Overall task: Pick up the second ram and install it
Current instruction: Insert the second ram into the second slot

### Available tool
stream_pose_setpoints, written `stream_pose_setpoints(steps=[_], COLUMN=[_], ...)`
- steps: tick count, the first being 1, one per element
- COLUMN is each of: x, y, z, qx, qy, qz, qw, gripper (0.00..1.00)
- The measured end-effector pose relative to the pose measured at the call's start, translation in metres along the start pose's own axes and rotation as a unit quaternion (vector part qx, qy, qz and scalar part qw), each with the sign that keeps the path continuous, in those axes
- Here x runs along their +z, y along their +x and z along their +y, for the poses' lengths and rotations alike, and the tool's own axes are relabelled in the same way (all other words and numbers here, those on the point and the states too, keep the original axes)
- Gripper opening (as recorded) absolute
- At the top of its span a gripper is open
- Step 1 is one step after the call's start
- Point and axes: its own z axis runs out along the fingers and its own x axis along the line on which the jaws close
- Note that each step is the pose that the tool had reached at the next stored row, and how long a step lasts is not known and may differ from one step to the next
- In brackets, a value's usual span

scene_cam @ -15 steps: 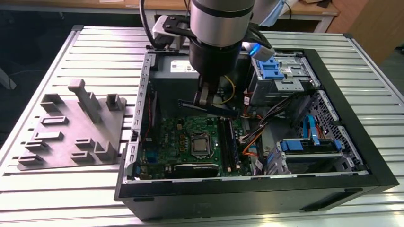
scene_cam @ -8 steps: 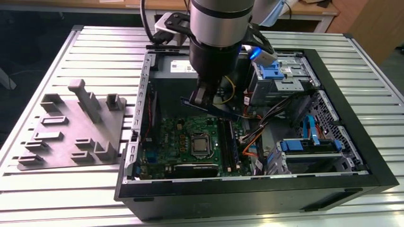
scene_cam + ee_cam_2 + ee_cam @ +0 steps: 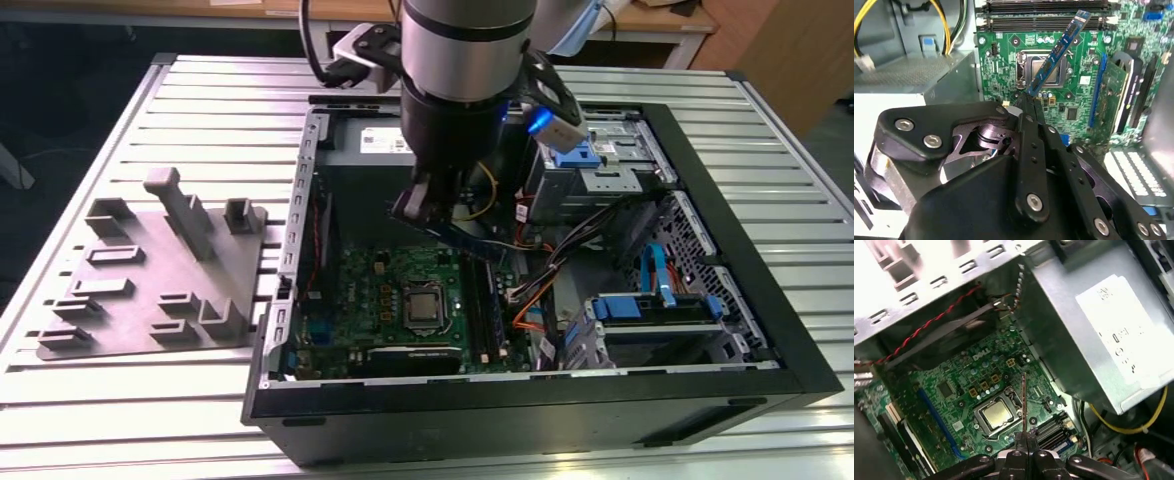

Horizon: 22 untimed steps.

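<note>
We are seeing the claw (image 3: 1027,102) pinching the second ram (image 3: 1056,52) by 1 short end, its 2 black fingers (image 3: 1027,125) pressed together on the board. The rest of the stick is jutting out past the fingertips, free in the air.

In the second wrist view it is slanting across the green motherboard (image 3: 1079,100) and passing in front of the processor socket (image 3: 1024,65). Its free end is pointing toward the long black memory slots (image 3: 1044,21) without meeting them. In the first wrist view we are looking at the ram (image 3: 1024,400) edge-on. It is showing as a thin dark line rising from the claw (image 3: 1024,440), just beside the silver socket (image 3: 996,412).

In the exterior view the arm is reaching down into the open computer case (image 3: 534,400), which is lying on a ribbed metal table (image 3: 200,90). The claw (image 3: 424,212) is hanging above the motherboard (image 3: 380,285). The stick (image 3: 467,243) is tilting from it toward the exterior view's right, clear of the board and farther back than the socket (image 3: 424,305).

The ram is showing as a long, thin, flat strip. Its board is blue-green, with small black chips lined up along the face turned to the second wrist view.

A grey moulded tray (image 3: 160,270) is lying on the table just beside the case, on the exterior view's left.
</note>
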Motion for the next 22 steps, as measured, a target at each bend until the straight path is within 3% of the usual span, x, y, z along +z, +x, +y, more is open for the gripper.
stream_pose_setpoints(steps=[6,11,15,19,22], x=[0.0016,0.0029,0.0035,0.0043,0.0049], y=[0.0001,0.0002,0.0002,0.0003,0.0003], z=[-0.0001,-0.0001,-0.0001,-0.0002,-0.0002], qx=[0.054,0.1,0.135,0.172,0.198], qy=[0.0035,0.0065,0.0089,0.0113,0.013], qz=[-0.0023,-0.0043,-0.0057,-0.0072,-0.0083], qw=[0.9985,0.995,0.9907,0.9851,0.9801], gripper=[0.11,0.11,0.11,0.11,0.11])
